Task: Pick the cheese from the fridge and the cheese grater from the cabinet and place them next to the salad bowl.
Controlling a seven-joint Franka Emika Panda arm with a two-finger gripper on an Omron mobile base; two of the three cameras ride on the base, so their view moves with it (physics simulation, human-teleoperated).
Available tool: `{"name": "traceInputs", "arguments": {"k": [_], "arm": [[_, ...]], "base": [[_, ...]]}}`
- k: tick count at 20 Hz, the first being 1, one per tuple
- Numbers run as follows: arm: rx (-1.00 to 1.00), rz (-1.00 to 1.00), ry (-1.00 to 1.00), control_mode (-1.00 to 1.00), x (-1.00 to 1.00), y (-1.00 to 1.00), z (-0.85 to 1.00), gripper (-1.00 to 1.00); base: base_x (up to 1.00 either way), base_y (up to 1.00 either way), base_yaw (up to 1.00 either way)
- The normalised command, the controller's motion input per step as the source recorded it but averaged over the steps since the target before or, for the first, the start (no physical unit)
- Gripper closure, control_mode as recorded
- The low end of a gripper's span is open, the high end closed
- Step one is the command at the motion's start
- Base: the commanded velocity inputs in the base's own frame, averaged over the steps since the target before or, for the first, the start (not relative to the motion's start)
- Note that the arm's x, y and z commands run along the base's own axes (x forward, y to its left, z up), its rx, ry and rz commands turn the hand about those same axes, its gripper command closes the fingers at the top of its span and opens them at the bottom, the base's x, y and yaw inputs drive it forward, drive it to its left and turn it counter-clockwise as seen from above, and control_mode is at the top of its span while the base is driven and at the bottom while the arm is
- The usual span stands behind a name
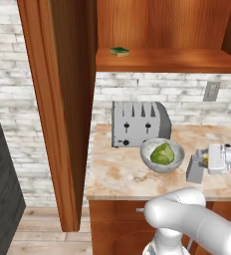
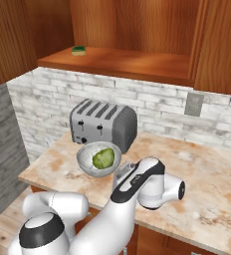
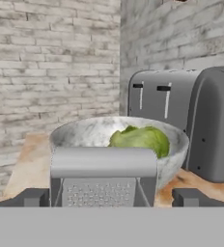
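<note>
Left base view: cheese grater (image 1: 195,169) stands on the counter (image 1: 117,174) just beside the salad bowl (image 1: 162,155), gripper (image 1: 203,162) at it. Hand view: fingertips (image 3: 29,198) spread wide, released; retreat straight back so nothing tips.

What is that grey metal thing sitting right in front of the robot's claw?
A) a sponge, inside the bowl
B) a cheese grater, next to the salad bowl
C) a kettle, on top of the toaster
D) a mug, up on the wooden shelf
B: in the hand view the cheese grater, with its perforated face, stands between the open claw tips, just in front of the salad bowl holding lettuce.
</note>
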Motion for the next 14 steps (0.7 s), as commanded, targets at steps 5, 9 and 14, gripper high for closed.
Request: {"name": "traceInputs", "arguments": {"k": [5,9,14], "arm": [[0.00,0.00,-0.10,-1.00,-0.19,0.00,0.42,-1.00],[-0.04,0.00,-0.14,-1.00,-0.35,0.00,0.79,-1.00],[-0.19,0.00,-0.06,-1.00,-0.41,0.07,1.00,-1.00]], "base": [[0.00,0.00,0.00],[0.00,0.00,0.00],[0.00,0.00,0.00]]}}
